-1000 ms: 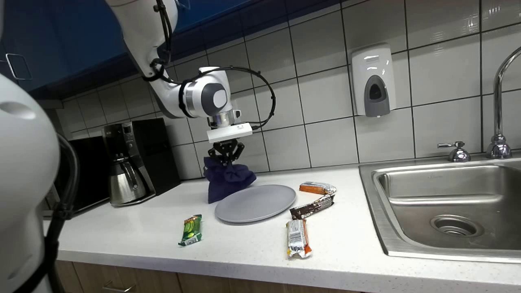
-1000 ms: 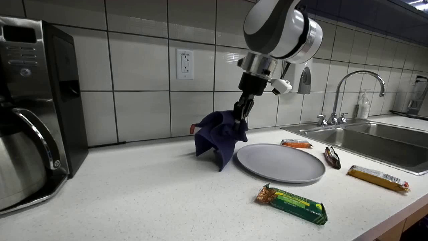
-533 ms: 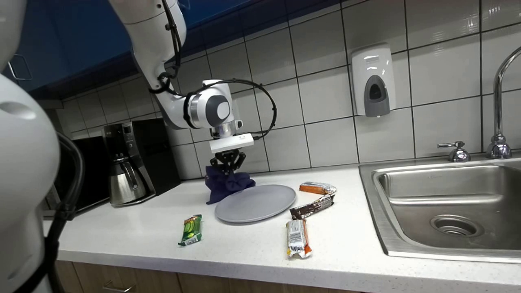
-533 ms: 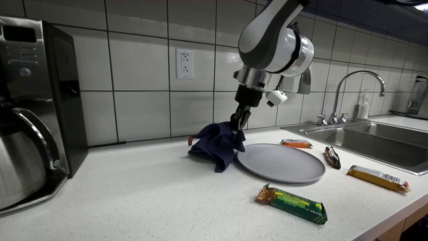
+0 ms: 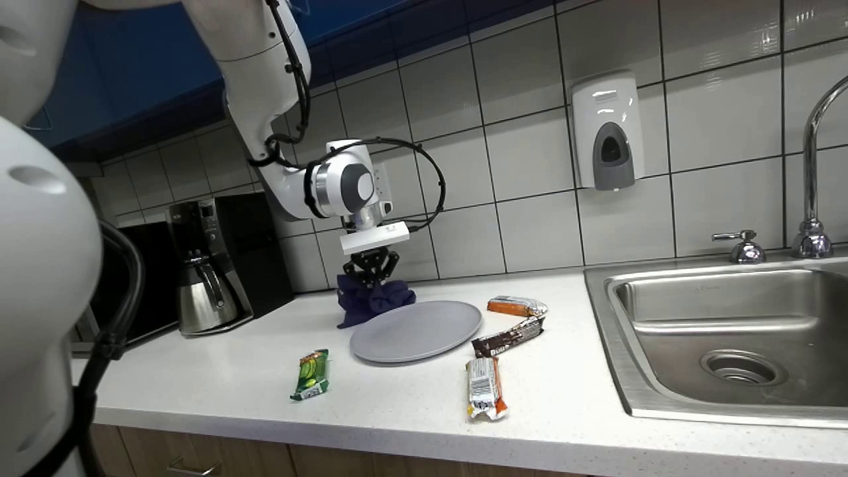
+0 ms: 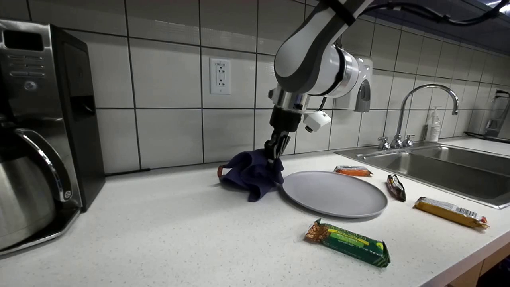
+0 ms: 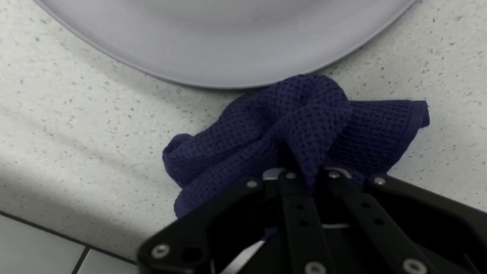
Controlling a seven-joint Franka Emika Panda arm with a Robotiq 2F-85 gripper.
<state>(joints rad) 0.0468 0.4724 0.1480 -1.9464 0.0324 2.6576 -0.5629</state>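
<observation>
Evidently your gripper pinches the navy waffle-weave cloth by a gathered fold, so its loose ends hang around the grip, apparently onto the speckled countertop, just beside the gray plate.

Kitchen: steel sink, chrome faucet, coffee maker, tiled backsplash, blue overhead cabinets.

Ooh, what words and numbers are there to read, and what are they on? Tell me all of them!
"NATURE VALLEY", a bit fuzzy: on the green wrapper.
Too small or blurred to read: markings on the brown wrapper, orange wrapper, yellow wrapper, wall outlet, coffee maker and pump bottle.
No words show on the purple cloth or grey plate.
</observation>
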